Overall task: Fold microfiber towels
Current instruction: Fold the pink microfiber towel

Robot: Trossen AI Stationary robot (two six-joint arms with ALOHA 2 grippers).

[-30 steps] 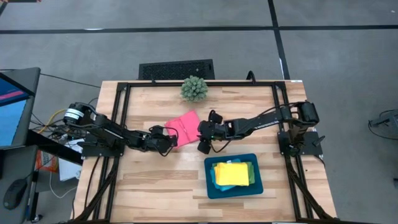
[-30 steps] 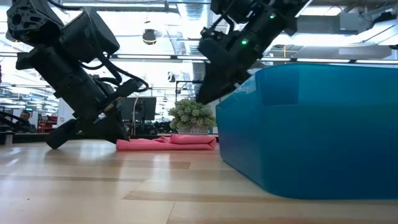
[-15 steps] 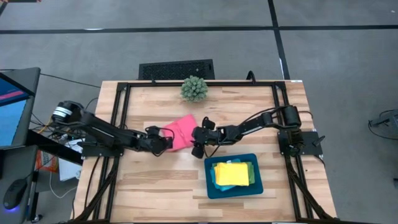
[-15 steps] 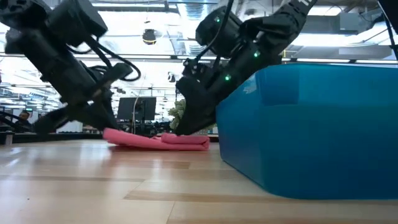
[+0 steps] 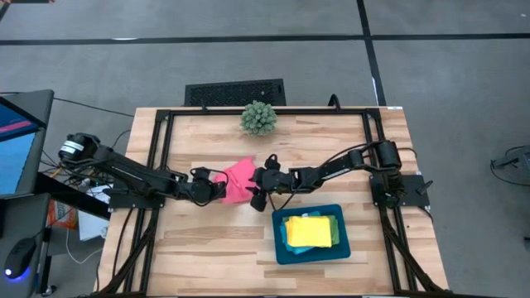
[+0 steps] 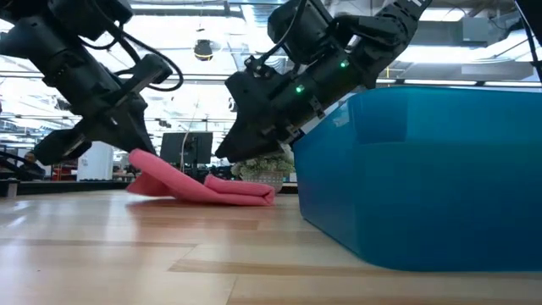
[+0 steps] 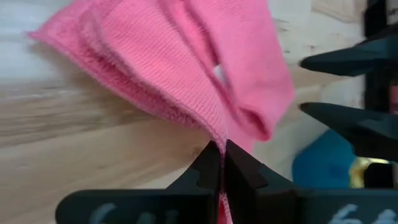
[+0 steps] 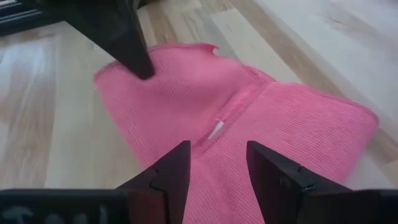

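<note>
Pink towel [image 5: 238, 176] edge pinched in left pincer [image 5: 217, 185], beside spread right pincer [image 5: 256, 192].

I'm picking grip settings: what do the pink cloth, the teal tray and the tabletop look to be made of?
Hot pink cloth: soft knitted fabric, likely microfiber; fine ribbed weave, stitched hem, drapes limply.
Dark teal rectangular tray: rigid, probably plastic; smooth, faintly glossy walls, uniform colour.
Light tabletop: wood, seemingly butcher-block planks; visible grain and joined strips, satin finish.

A spiky green ball plant [image 5: 258, 118] is set near the table's [image 5: 199, 248] far edge; a teal tray [image 5: 279, 245] is placed nearer.
</note>
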